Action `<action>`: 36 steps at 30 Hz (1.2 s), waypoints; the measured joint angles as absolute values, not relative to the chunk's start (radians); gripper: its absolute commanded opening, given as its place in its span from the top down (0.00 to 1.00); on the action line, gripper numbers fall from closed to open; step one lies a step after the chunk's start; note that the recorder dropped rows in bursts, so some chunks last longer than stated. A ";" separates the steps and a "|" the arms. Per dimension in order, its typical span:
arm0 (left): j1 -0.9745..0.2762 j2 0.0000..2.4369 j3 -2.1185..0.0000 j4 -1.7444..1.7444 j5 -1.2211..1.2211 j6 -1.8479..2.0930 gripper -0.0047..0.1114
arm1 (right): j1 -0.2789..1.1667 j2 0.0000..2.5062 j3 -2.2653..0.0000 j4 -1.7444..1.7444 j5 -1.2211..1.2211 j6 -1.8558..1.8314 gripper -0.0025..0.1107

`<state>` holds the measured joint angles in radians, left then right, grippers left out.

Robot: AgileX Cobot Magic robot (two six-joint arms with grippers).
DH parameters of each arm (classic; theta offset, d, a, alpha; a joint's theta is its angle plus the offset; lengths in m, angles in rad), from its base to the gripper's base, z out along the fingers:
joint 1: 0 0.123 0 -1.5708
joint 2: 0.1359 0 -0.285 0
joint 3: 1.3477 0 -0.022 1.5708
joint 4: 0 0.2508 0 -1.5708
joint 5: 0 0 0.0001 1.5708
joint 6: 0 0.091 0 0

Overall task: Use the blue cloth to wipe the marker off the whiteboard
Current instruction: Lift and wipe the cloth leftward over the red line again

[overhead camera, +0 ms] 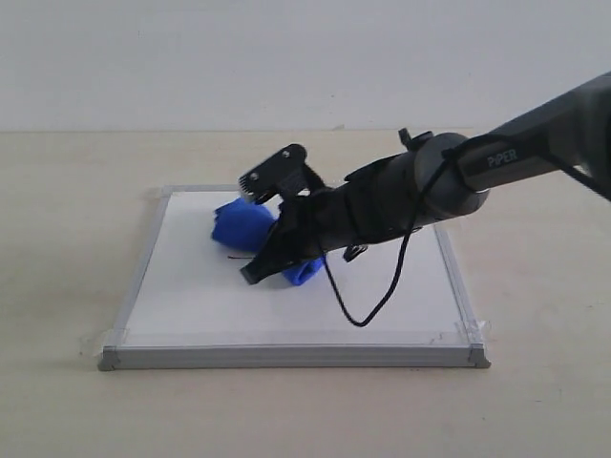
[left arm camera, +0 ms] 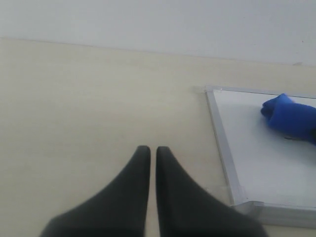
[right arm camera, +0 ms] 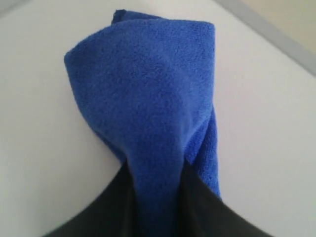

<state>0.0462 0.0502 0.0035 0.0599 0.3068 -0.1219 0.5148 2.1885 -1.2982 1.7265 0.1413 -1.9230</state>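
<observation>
1. The counter [overhead camera: 67, 191] is a pale beige surface that meets a plain white wall at the back.
2. The whiteboard [overhead camera: 191, 296] lies flat on the counter. It has a silver-grey frame, and clear tape [overhead camera: 474, 329] shows at its near corners.
3. The right arm [overhead camera: 516, 148] enters from the right side of the exterior view. It slopes down across the board toward its far left area.
4. The blue cloth [overhead camera: 241, 224] is bunched and rests on the white surface in the far left part of the board, inside the frame.
5. The right pincer [right arm camera: 158, 185] is grasping the blue cloth. In the right wrist view the fabric is pinched between the two dark fingers and fans out onto the board.
6. The left pincer [left arm camera: 148, 150] is clenched on nothing, with only a narrow slit between its fingers. It is over bare counter, beside the board's frame and apart from it.
7. A thin black cable [overhead camera: 382, 305] hangs in a loop from the right arm over the board.
8. The marker [overhead camera: 234, 256] shows only as a short dark stroke at the cloth's near edge. Its colour cannot be told.
</observation>
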 measured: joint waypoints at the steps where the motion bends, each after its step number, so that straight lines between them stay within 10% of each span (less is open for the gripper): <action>1: 0.046 0.050 0.003 0.060 0.307 -0.122 0.92 | 0.534 2.191 -1.300 1.726 0.171 -1.923 0.98; 17: 0.046 0.050 0.003 0.060 0.307 -0.122 0.92 | 0.505 2.190 -1.304 1.708 -0.162 -2.031 0.98; 36: 0.046 0.050 0.003 0.060 0.307 -0.122 0.92 | 0.589 2.170 -1.288 1.739 0.012 -1.984 0.98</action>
<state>0.0462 0.0502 0.0035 0.0599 0.3068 -0.1219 0.5889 2.1698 -1.2879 1.7390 0.0123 -1.9837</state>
